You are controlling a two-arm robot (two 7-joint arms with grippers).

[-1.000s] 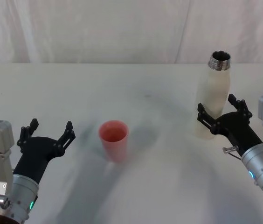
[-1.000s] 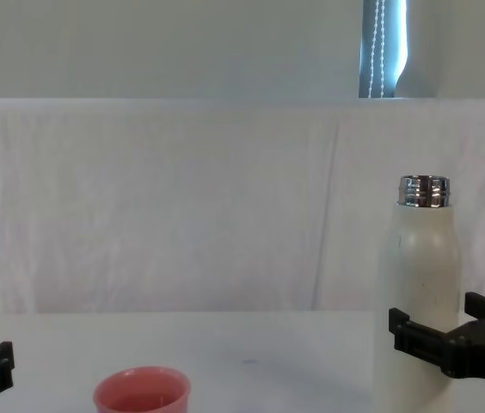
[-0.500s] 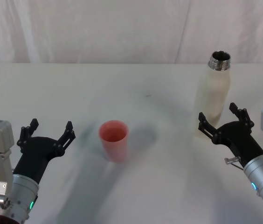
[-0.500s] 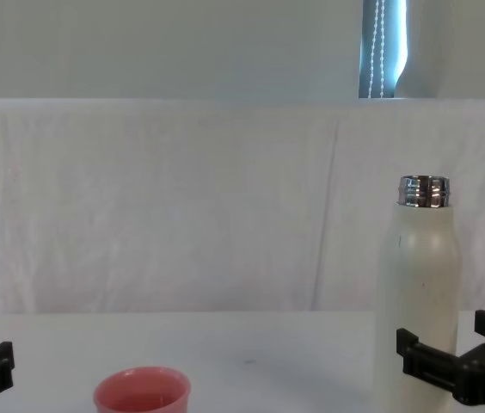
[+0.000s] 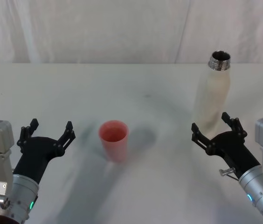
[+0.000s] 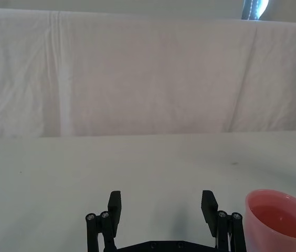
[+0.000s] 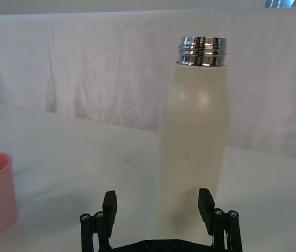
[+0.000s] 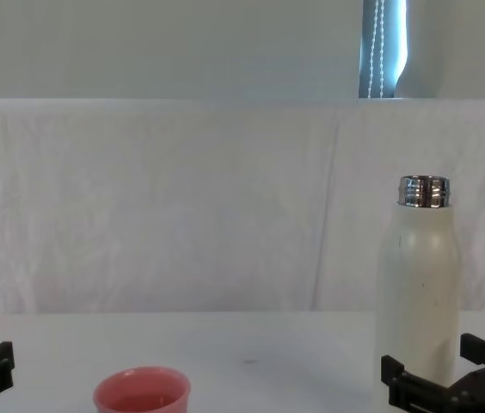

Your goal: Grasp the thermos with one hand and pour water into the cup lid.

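I see open table between cup and bottle; the bottle seems just clear of my right gripper.

Thermos stands upright on the white counter, right gripper spread just before its base; cup lid sits mid-counter, left gripper idle.

Soft even light, faint shadows

left gripper: black, two-fingered | right gripper: black, two-fingered | wrists: silver-grey, small blue-green lights
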